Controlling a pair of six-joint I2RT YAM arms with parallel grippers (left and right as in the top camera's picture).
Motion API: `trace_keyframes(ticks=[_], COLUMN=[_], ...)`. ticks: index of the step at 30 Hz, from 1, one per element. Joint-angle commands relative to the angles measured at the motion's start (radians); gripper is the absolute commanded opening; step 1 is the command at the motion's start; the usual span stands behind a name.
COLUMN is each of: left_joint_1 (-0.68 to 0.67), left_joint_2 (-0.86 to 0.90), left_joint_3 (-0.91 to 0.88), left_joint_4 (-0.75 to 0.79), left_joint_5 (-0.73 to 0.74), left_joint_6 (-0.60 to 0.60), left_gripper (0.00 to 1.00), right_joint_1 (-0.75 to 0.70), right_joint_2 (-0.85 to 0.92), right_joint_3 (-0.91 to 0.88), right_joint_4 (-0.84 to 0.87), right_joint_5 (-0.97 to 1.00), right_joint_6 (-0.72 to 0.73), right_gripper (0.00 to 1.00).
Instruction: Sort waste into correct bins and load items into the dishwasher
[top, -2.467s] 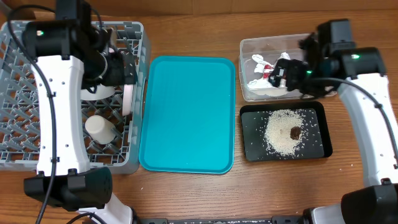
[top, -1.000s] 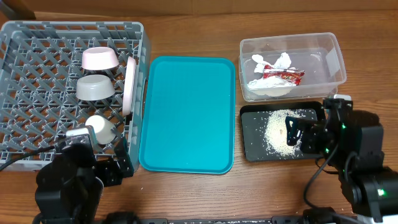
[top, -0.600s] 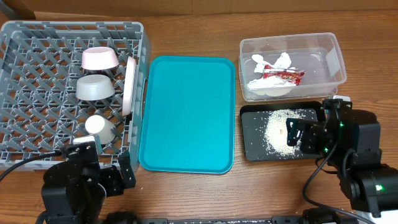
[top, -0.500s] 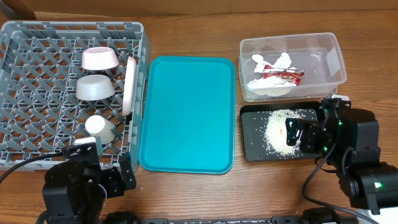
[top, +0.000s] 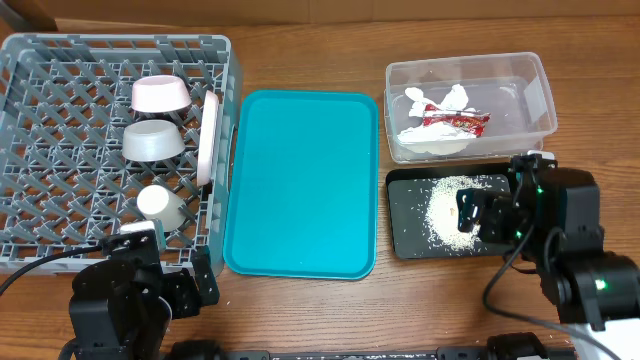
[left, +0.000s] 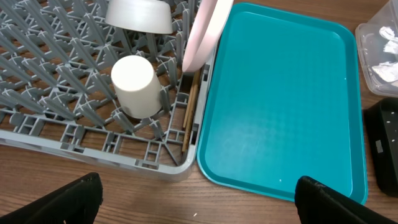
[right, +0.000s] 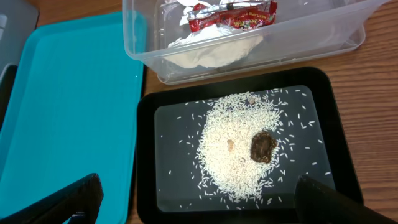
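The grey rack (top: 30, 60) holds the pinkish-bottomed dish (top: 160, 95), grey bowl (top: 152, 141), white cup (left: 135, 84), the plate (top: 208, 138) on edge and the chopsticks (left: 189, 115). The clear tub (top: 540, 95) holds the red-and-white wrapper (right: 233, 14) and the napkin (right: 214, 53). The black tray (right: 146, 155) holds rice (right: 233, 152) and the brown lump (right: 263, 146). My left gripper (left: 196, 208) is open and empty over the wood in front of the rack. My right gripper (right: 199, 205) is open and empty over the black tray.
The teal tray (top: 300, 180) lies between the rack and the two bins with nothing on it. The arm bases stand at the table's front edge, left and right.
Both arms have pulled back to the front of the table, the left out of the rack and the right away from the tub. In the last half second almost nothing moved.
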Motion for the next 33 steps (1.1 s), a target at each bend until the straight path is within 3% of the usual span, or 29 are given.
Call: trace_keyframes(ticks=[1, 9, 17, 33], left_joint_1=[-0.007, -0.007, -0.007, -0.006], left_joint_2=[-0.008, -0.008, -0.008, -0.008], left_joint_3=[-0.006, -0.006, -0.006, -0.006], left_joint_4=[-0.002, -0.002, -0.003, -0.003], left_joint_5=[0.005, 0.005, 0.005, 0.005], left_joint_6=[-0.006, -0.006, -0.006, -0.006], left_gripper=[1.0, 1.0, 1.0, 1.0], right_joint_1=[-0.002, -0.002, 0.011, 0.037], right_joint_2=[-0.084, -0.365, -0.629, -0.848], right_joint_3=[-0.047, -0.255, -0.477, -0.92], right_joint_4=[0.002, 0.056, 0.301, 1.07], right_joint_5=[0.006, 0.0, 0.032, 0.07], right_joint_6=[-0.008, -0.007, -0.008, -0.008], right_gripper=[1.0, 1.0, 1.0, 1.0])
